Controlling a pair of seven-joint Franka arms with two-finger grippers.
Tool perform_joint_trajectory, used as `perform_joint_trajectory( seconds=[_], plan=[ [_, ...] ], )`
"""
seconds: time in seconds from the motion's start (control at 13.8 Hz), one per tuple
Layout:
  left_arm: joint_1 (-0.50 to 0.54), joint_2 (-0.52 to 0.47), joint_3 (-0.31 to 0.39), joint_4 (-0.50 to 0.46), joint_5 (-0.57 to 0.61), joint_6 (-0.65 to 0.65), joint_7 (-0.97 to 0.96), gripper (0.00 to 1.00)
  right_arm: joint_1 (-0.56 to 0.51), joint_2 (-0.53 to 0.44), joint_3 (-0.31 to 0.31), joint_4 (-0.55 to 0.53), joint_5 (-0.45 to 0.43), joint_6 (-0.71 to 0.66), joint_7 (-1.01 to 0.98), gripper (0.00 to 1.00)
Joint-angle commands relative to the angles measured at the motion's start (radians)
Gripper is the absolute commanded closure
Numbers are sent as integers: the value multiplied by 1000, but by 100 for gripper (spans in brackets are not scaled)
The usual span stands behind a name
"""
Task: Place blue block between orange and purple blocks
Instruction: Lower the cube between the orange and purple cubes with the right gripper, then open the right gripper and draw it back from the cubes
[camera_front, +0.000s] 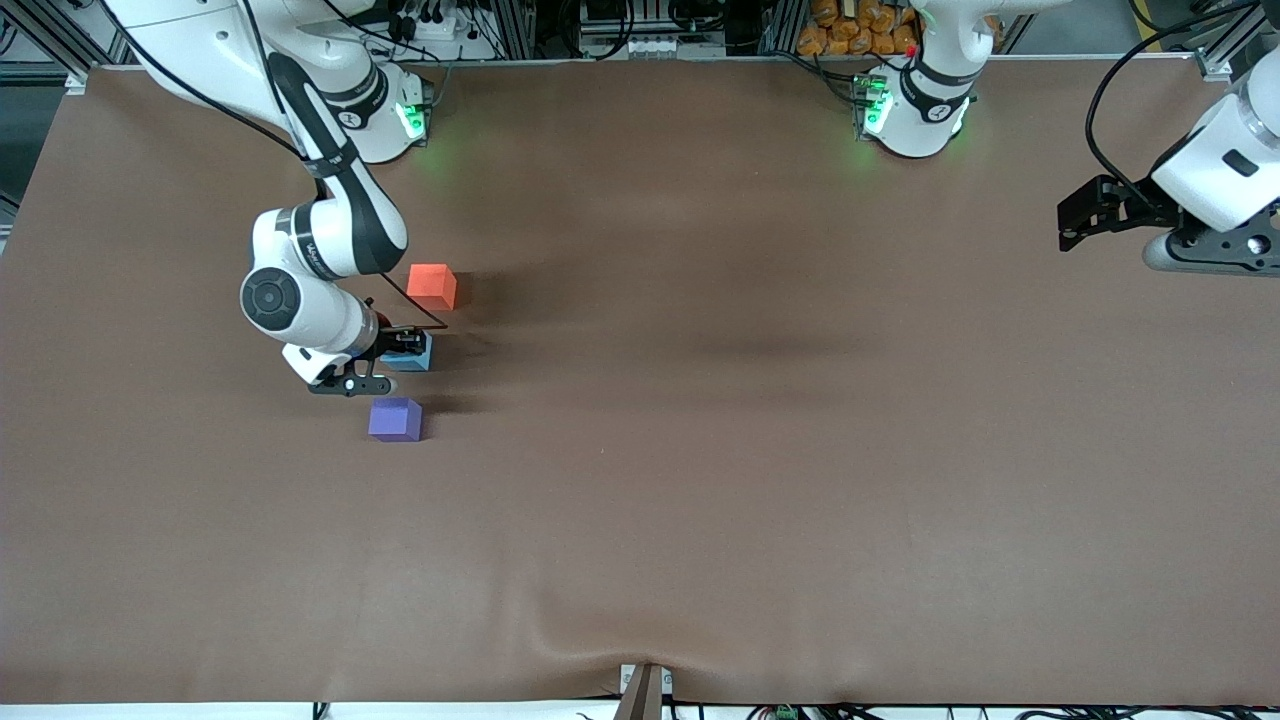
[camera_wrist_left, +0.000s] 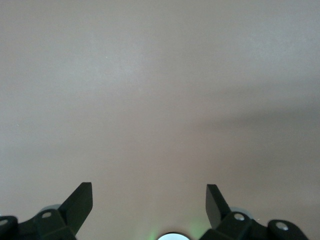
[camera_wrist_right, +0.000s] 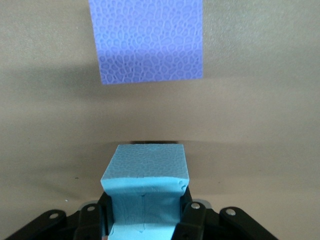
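The blue block (camera_front: 420, 354) is a light sky-blue cube, and my right gripper (camera_front: 403, 350) is shut on it. It hangs low over the strip of table between the orange block (camera_front: 432, 285) and the purple block (camera_front: 395, 419). In the right wrist view the blue block (camera_wrist_right: 145, 167) fills the gap between the black fingers of the right gripper (camera_wrist_right: 145, 212), with the purple block (camera_wrist_right: 146, 41) just ahead of it. Whether the blue block touches the table I cannot tell. My left gripper (camera_front: 1068, 226) waits open and holds nothing at the left arm's end of the table; the left gripper (camera_wrist_left: 148, 200) faces only bare table.
A brown cloth covers the table (camera_front: 700, 450). A small bracket (camera_front: 645, 688) sits at the table edge nearest the front camera. Cables and equipment line the edge by the arm bases.
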Motion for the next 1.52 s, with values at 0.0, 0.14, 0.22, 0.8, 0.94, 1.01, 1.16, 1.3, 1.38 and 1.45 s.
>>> perform_joint_trajectory(
  seconds=[0.0, 0.14, 0.22, 0.8, 0.94, 1.01, 1.16, 1.3, 1.38, 1.45],
  plan=[
    [5, -33, -7, -32, 21, 0, 71, 0, 5, -4, 9, -21, 5, 31, 28, 100],
    [6, -29, -7, -23, 7, -2, 65, 0, 14, -3, 9, -23, 5, 34, 28, 100],
    [6, -28, -7, -23, 4, -2, 62, 0, 14, -3, 9, -23, 5, 34, 28, 100],
    [6, -23, -5, -14, 1, -5, 17, 0, 5, 11, 9, -9, 5, 28, 29, 0],
    [8, -25, -5, -14, -5, -32, -10, 0, 6, -6, 10, 64, 5, -76, 23, 0],
    [8, -25, -4, -14, -5, -35, -10, 0, 8, -6, 10, 157, 3, -211, 13, 0],
    [6, -26, -4, -14, -6, -38, -13, 0, 25, 8, 15, 383, 3, -457, 19, 0],
    [8, -26, 2, -14, -31, -39, -21, 0, 32, 9, 16, 540, 2, -542, 22, 0],
    [8, -26, 4, -12, -45, -39, -36, 0, 20, 8, 16, 621, -12, -567, 10, 0],
    [8, -26, 4, -12, -43, -39, -43, 0, -6, 11, 16, 716, -10, -658, 6, 0]
  ],
)
